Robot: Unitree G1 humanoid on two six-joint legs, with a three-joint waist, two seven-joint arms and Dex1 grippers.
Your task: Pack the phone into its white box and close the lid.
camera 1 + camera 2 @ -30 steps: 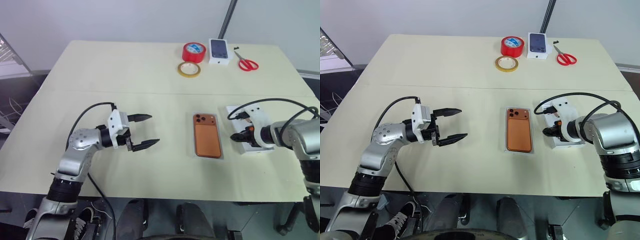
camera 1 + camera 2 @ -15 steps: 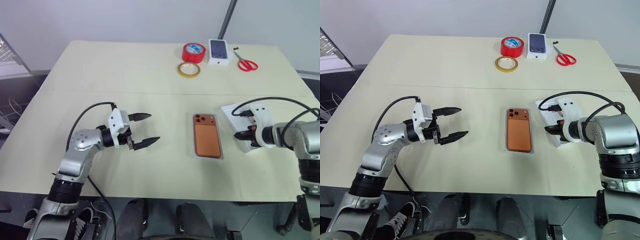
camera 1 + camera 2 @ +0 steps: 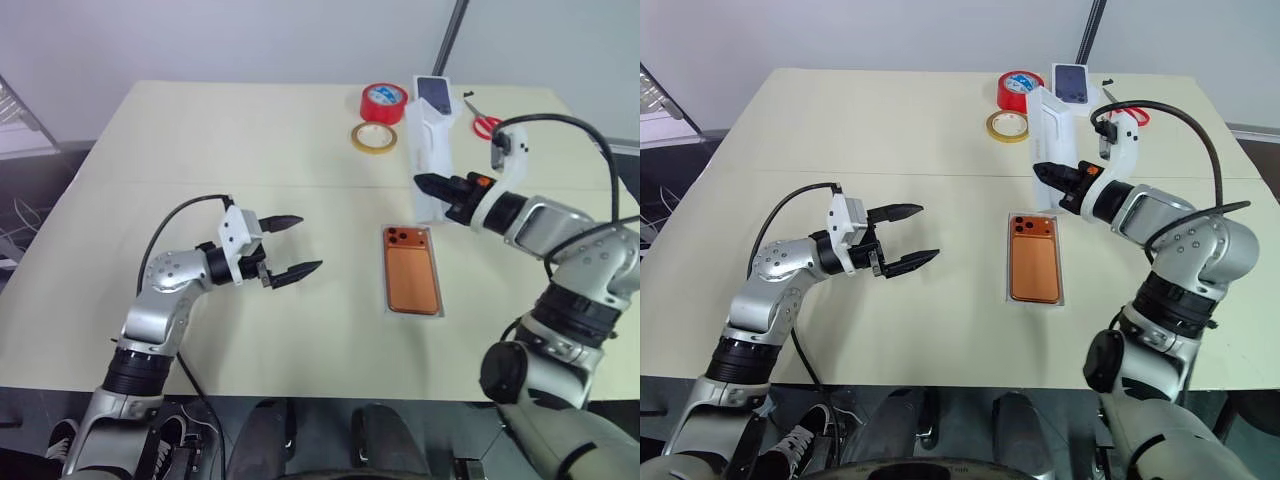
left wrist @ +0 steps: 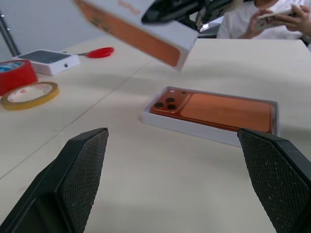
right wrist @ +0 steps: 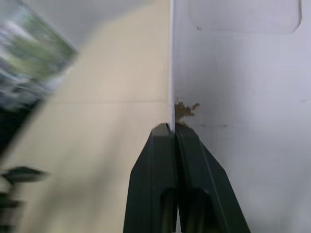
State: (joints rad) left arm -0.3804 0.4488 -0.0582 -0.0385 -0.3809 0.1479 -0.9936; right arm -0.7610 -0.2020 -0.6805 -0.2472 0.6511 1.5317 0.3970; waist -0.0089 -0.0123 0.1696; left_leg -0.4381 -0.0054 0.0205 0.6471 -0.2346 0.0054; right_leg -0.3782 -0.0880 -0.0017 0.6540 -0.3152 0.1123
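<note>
**Lid aloft above the boxed phone**

Left hand (image 3: 290, 245): fingers spread wide, nothing between them, hovering over bare table (image 3: 200, 150) well to the left of the phone, pointing toward it. Nothing lying between that hand and the phone.

At centre, the phone (image 3: 412, 280), orange back up, camera cluster at the far end, lying flat inside the white box (image 4: 204, 131), whose low white walls frame it on all sides. Box open on top.

Just beyond the far end of the phone and above it, the lid (image 3: 430, 150), raised off the table and tilted. Right hand (image 3: 432, 185) pinched tight on the lid's edge, fingers pressed together with the thin cardboard wall between them. In the left wrist view, lid hanging tilted above the far end of the phone, well clear of the box.

Farther back from the phone: yellow tape roll (image 3: 374, 137), red tape roll (image 3: 384, 101) behind it, small white box with a phone picture (image 3: 434, 90) partly hidden by the lid, red scissors (image 3: 484, 124) furthest right. All well apart from the phone.
</note>
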